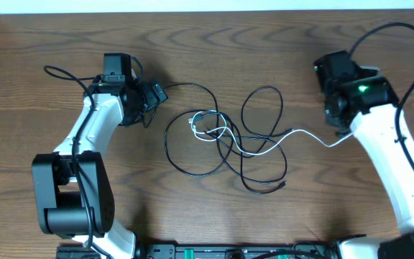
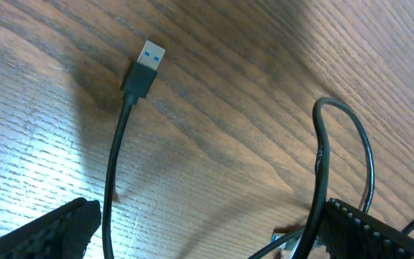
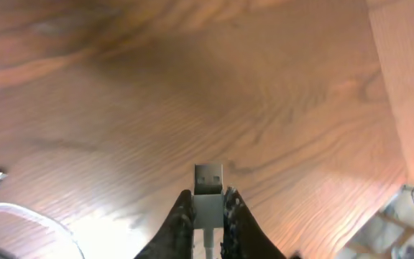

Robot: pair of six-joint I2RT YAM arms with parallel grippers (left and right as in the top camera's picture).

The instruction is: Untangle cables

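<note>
A tangle of thin black cables (image 1: 225,155) lies mid-table, with a white cable (image 1: 264,149) looped through it. The white cable runs right to my right gripper (image 1: 340,128). In the right wrist view that gripper (image 3: 208,198) is shut on the white cable's plug (image 3: 208,181), whose metal end pokes out above the fingertips. My left gripper (image 1: 154,95) is at the tangle's upper left. In the left wrist view it (image 2: 207,237) stands wide open over a black cable (image 2: 113,165) ending in a blue-tipped USB plug (image 2: 144,68); the cable passes near the left finger (image 2: 45,232), not gripped.
A thicker black wire (image 2: 365,144) arcs beside the left gripper's right finger (image 2: 383,234). Another arm wire (image 1: 397,32) loops above the right arm near the table's right edge. The table's far edge (image 1: 207,13) meets a white wall.
</note>
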